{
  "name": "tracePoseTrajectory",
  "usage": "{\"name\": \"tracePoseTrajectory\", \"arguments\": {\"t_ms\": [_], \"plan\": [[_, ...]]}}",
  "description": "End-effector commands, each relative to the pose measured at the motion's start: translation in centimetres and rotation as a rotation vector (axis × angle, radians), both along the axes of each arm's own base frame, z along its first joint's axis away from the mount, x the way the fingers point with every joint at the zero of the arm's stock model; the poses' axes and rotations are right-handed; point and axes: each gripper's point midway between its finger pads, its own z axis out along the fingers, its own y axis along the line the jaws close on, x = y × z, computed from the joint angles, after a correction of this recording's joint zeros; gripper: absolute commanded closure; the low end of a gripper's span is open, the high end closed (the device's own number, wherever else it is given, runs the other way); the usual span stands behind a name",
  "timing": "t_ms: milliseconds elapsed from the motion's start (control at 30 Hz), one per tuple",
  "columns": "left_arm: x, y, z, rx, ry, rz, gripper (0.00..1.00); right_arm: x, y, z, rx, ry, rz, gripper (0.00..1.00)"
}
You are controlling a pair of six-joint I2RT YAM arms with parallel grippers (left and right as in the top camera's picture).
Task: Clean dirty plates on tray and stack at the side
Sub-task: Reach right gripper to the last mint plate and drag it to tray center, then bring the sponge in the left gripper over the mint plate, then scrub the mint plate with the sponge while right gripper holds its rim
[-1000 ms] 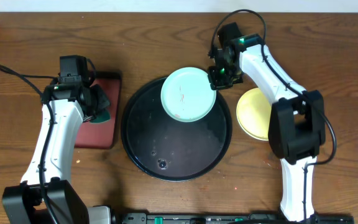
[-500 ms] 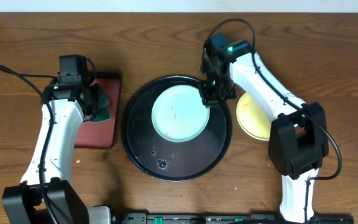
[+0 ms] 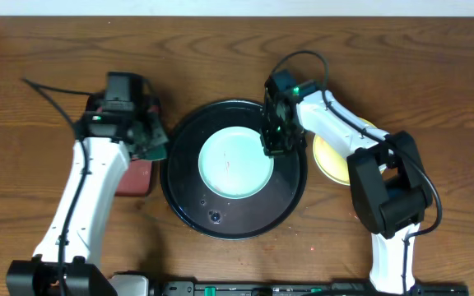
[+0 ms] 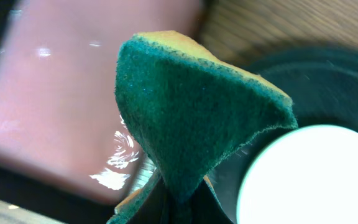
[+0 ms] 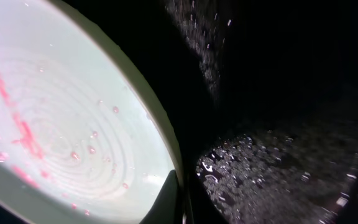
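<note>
yellow plate (image 3: 332,164) half under arm (image 3: 337,123), red tray (image 4: 61,93) blurred

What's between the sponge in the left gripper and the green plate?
Only rim and bare floor of the black tray separate sponge and plate, in the overhead view.

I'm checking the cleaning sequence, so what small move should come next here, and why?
Probably bring the left hand with its green scouring sponge rightward over the pale mint-green round plate and press down. The plate lies in the glossy black round tray, shows red smears, and the right hand grips its rim, seemingly steadying it.
</note>
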Motion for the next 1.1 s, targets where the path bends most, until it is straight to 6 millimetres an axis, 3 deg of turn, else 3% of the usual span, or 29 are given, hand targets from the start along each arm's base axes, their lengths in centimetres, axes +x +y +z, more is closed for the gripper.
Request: {"name": "tracePoseTrajectory", "arguments": {"t_ms": [0, 333, 467, 800, 967, 1067], "plan": [[0.6, -2.4, 0.2, 0.004, -0.007, -0.062, 0.93, -1.1, 0.7, -0.8, 0.007, 0.026, -0.008, 0.99], [-0.3, -8.4, -3.8, -0.002, 0.106, -0.167, 0.93, -1.1, 0.6, -0.8, 0.007, 0.025, -0.01, 0.99], [-0.8, -11.7, -5.0, -0.073, 0.135, -0.227, 0.93, -1.1, 0.6, -0.9, 0.007, 0.025, -0.01, 0.99], [-2.3, -15.0, -10.4, -0.092, 0.281, -0.233, 0.93, -1.0, 0.7, -0.9, 0.008, 0.024, -0.017, 0.99], [-2.5, -15.6, -10.4, -0.126, 0.29, -0.242, 0.93, -1.0, 0.7, -0.9, 0.008, 0.024, -0.017, 0.99], [-2.8, -17.7, -10.0, -0.23, 0.296, -0.338, 0.93, -1.0, 0.7, -0.9, 0.008, 0.024, -0.017, 0.99]]}}
